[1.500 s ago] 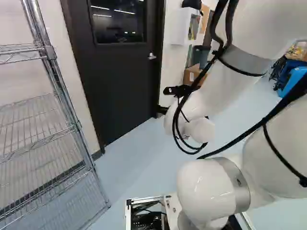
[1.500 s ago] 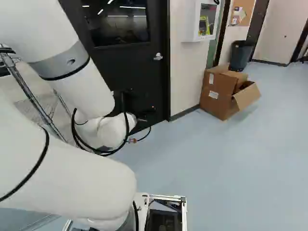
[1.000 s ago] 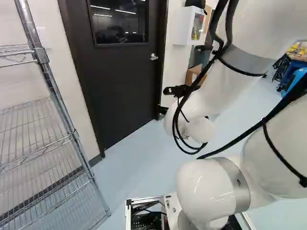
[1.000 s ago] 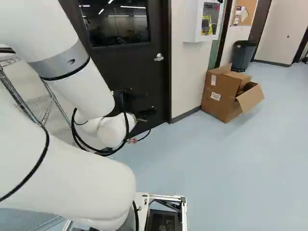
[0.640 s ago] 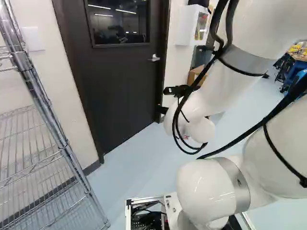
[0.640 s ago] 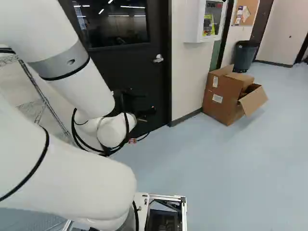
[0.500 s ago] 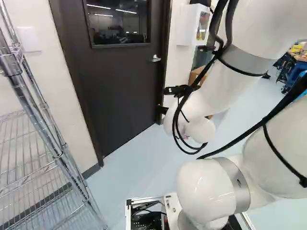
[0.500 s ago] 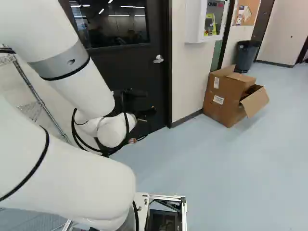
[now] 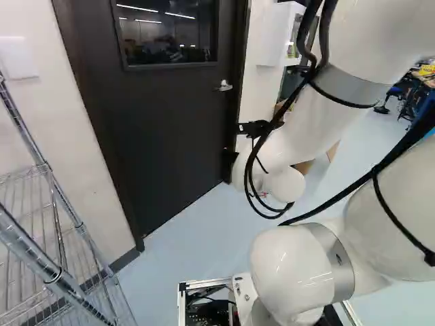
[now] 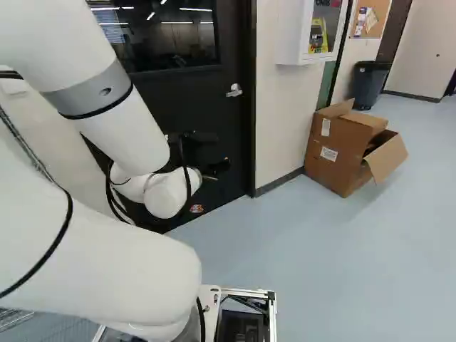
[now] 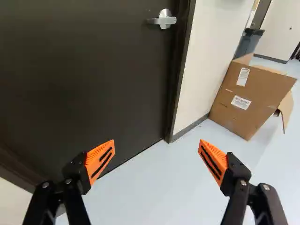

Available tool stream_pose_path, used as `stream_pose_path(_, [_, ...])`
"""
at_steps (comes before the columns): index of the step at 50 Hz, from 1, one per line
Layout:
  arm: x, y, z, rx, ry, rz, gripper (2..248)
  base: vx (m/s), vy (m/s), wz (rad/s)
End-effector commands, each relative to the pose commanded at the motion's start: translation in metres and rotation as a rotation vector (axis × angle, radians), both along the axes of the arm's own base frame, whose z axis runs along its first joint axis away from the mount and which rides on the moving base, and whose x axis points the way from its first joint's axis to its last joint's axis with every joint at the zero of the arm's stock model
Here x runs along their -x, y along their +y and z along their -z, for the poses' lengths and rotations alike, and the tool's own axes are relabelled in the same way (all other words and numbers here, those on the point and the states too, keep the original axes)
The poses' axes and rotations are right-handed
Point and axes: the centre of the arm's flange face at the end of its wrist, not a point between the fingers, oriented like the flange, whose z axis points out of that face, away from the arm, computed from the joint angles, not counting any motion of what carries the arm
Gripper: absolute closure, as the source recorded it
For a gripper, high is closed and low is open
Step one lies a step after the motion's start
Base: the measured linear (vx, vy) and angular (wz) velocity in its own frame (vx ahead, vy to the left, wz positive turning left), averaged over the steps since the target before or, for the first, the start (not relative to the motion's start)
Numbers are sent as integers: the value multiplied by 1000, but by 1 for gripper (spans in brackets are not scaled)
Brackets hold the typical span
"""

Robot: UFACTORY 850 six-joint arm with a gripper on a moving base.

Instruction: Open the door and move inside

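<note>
The door (image 9: 170, 122) stands shut ahead of me, its long axis upright, its face slanting across my line of approach. Beside its far side from the handle is the wire shelf (image 9: 53, 275), probably parked against the wall for storage; I'd mind its post if the base swings. My arm (image 10: 92, 249) reaches forward folded and low, I judge to keep the wrist near the door while the base lines up. The cardboard box (image 10: 338, 149) sits on the floor by the wall past the frame, flaps open, perhaps just set aside — out of the doorway, at least.

The gripper (image 11: 156, 141) is spread wide and has hold of nothing, presumably ready to take or press the lever. That lever, the handle (image 11: 163, 20), is on the door near the frame, ahead of the gripper and well apart from it. It lies roughly level — long axis across the door, free end pointing inward, away from the frame.
</note>
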Motion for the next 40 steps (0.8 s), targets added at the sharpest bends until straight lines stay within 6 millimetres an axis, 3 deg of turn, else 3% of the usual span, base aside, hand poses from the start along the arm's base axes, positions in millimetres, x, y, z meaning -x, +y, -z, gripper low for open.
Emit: stream_pose_path(40, [0,0,0,0,0,0,3,207,7,10])
